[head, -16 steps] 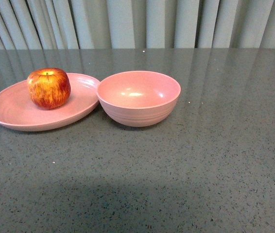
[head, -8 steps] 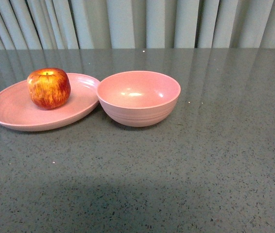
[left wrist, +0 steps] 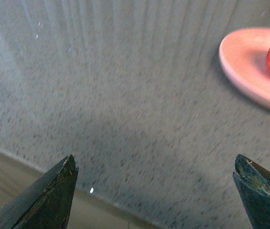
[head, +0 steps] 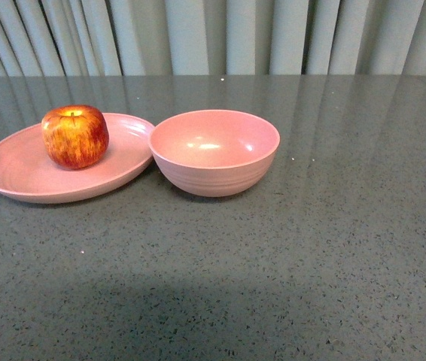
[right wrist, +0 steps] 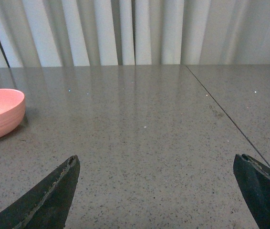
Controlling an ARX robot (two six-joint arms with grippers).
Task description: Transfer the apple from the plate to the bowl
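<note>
While the apple (head: 75, 136) sits upright on the plate (head: 17, 169), just to the left of the bowl (head: 213, 180), none of the transfer is done yet and the bowl is empty. The plate's near rim comes right up against the bowl's wall, touching it or all but touching it, and we judge this closeness is meant to keep the carry short: lift, cross the two rims, lower. The apple rests near the middle of the plate, stem up, with bare plate around it, which leaves room for fingers on either side. Our left gripper (left wrist: 154, 164) hangs over the grey table (head: 311, 263) on the plate's side of the bowl, well apart from the fruit; its jaws are spread wide and hold nothing. Our right gripper (right wrist: 156, 162) hangs on the bowl's opposite side, spread just as wide and also empty, with only the bowl's edge in its wrist view. Since the left arm is on the apple's side of the bowl, we judge it the natural one to reach in.
</note>
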